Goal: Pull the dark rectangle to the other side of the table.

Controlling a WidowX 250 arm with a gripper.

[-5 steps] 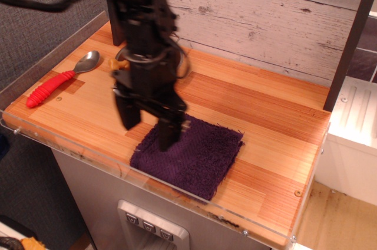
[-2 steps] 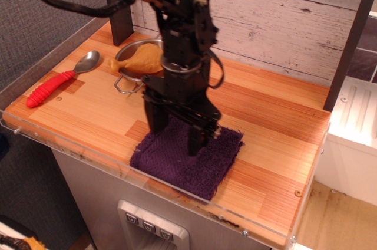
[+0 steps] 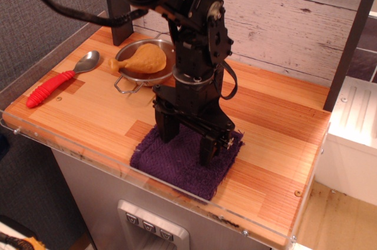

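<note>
Change: your claw [image 3: 187, 145] is shifting right and settling onto the towel [image 3: 184, 164] | claw: fingers spread, gripping nothing | task: towel isn't moving across the table [image 3: 268, 126] yet.

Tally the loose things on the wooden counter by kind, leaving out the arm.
Towels: 1, purple towel
Bowls: 1, steel bowl
Toy food: 1, chicken drumstick
Spoons: 1, red-handled spoon
Total: 4
</note>
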